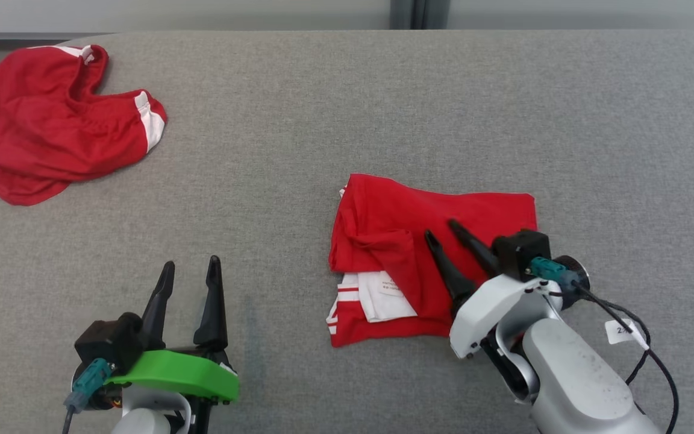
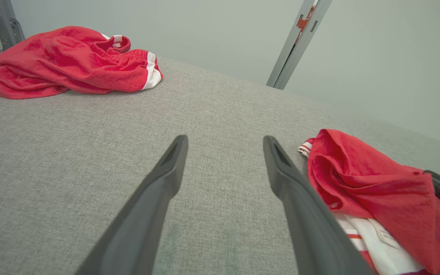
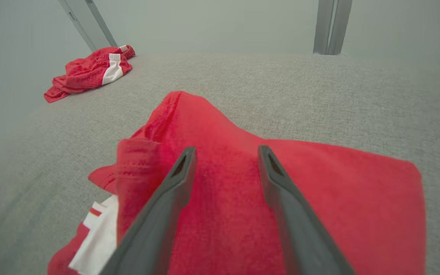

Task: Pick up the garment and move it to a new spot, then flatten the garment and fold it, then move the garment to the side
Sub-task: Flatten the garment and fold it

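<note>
The right claw (image 1: 441, 230), jaws fairly wide and gripping nothing, is hanging over the folded garment (image 1: 383, 211), which is lying directly beneath its tips. The left claw (image 1: 191, 261), wide, is waiting well apart.

Grey cloth surface (image 1: 323, 108), maybe a bed: folded red garment (image 1: 383, 223), crumpled red garment (image 1: 52, 120) far left

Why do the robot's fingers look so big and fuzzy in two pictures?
Left wrist view: left fingers sit close to the wide lens, so they loom big, soft-edged. Right wrist view: right fingers likewise, far garment hazy. Head view: even light, sharper.
</note>
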